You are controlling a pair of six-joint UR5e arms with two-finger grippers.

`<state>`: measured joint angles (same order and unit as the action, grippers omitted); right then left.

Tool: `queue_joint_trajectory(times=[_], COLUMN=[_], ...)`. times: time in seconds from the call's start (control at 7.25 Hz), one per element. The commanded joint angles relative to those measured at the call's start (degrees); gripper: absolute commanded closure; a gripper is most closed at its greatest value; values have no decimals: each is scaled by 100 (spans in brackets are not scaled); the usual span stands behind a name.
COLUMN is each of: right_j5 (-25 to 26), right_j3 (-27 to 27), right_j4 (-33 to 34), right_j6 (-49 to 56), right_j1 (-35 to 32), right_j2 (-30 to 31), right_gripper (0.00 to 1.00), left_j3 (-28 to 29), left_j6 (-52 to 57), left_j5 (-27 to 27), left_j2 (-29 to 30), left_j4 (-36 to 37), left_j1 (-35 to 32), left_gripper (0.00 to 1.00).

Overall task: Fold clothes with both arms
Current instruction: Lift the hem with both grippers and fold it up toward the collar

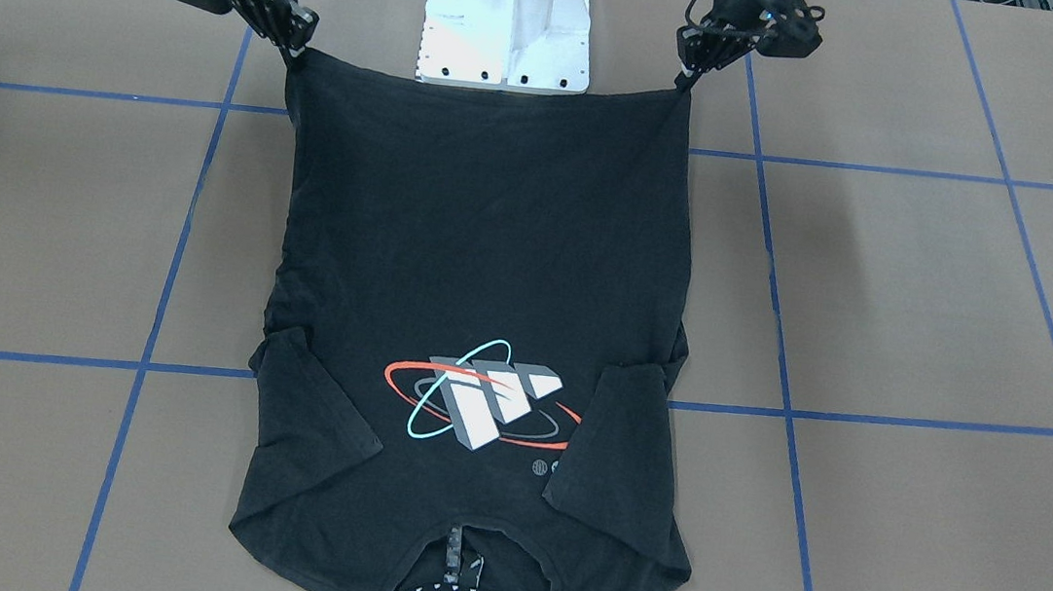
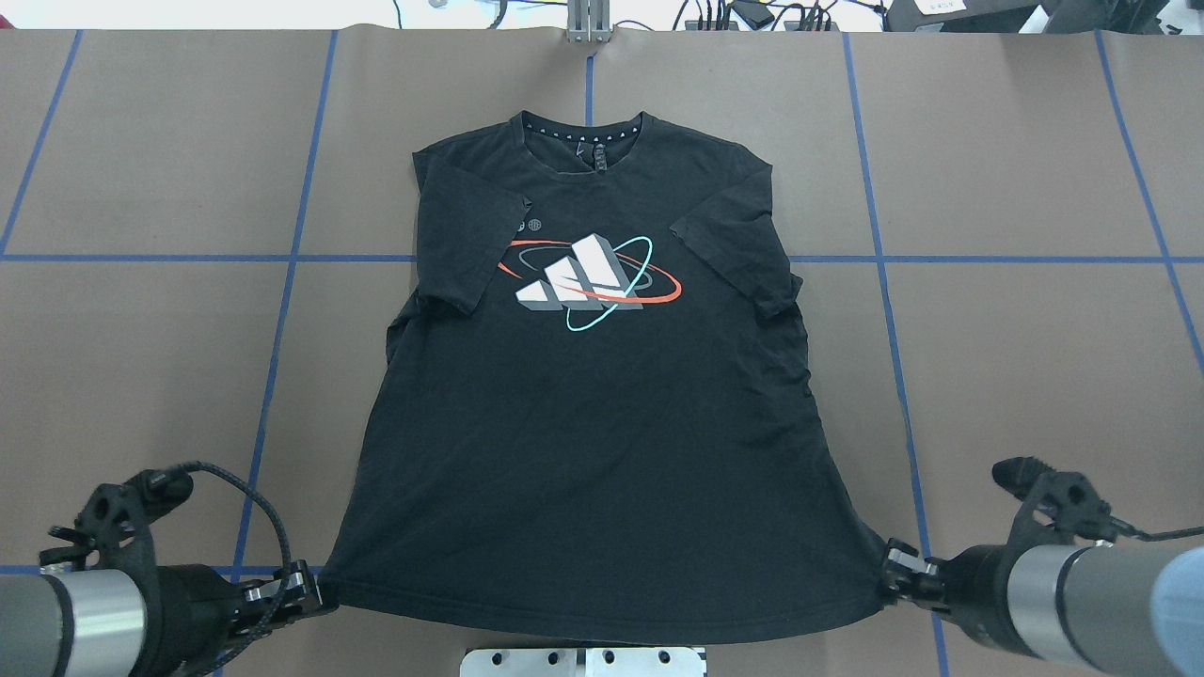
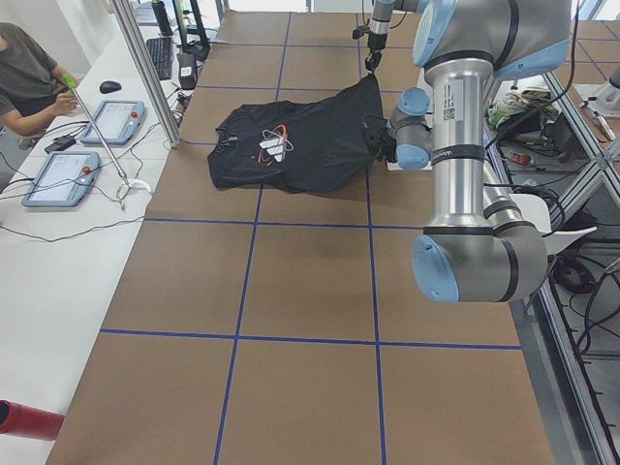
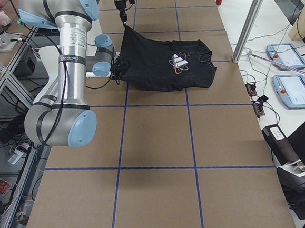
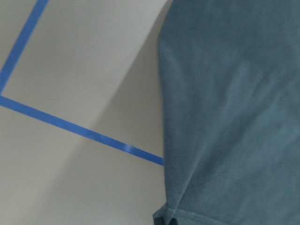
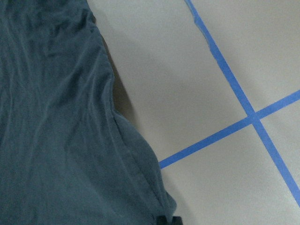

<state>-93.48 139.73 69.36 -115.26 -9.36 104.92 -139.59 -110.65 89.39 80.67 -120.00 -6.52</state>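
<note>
Stretching away from the pedestal [image 1: 505, 34], the shirt [image 2: 602, 414] lies logo [image 2: 593, 282] side up on the table [image 2: 1016, 357]. Its hem [image 2: 602, 625] is on the pedestal's side and its neckband [image 2: 583, 127] is at the end farthest from the pedestal. Both sleeves [image 2: 470, 235] are folded inward over the chest, one on either side of the logo.

The left gripper [image 2: 315, 590] is pinched onto the hem corner to the pedestal's left. The right gripper [image 2: 889, 575] is pinched onto the other hem corner, to the pedestal's right. The side views show both corners held up off the table, so the hem spans between the two grippers just in front of the pedestal, while the chest and neckband rest flat.

Each wrist view shows only a dark cloth edge, brown table and blue tape lines [image 6: 234, 126].
</note>
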Motion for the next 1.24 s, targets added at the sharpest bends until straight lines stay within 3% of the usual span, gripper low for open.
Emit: queue_joint_trajectory(times=[0.0,0.14,0.41,0.69,1.1], right_j5=[-1602,-2134,-2525,-2473,-2333], right_j3=[-76,-513,-1645,-2866,-4117], right_j4=[111,434,1461,1931,1923], right_j6=[13,47,666,1468,2384], right_j1=[-1473,-2212,-3139,-3579,-4073], right_j2=[-520,-1212,-2855,-3878,-4460], right_gripper=[100,100,100,100,100], left_j3=[-175,183,1909,2723,4041], left_j6=[121,479,1332,1774,2335], left_j5=[453,735,939,1037,1028], left_j2=[550,1121,2579,2988,3438], left_j4=[91,361,557,470,-212], left_j1=[-880,-1556,-2736,-3406,-3961], left_gripper=[100,100,100,100,100])
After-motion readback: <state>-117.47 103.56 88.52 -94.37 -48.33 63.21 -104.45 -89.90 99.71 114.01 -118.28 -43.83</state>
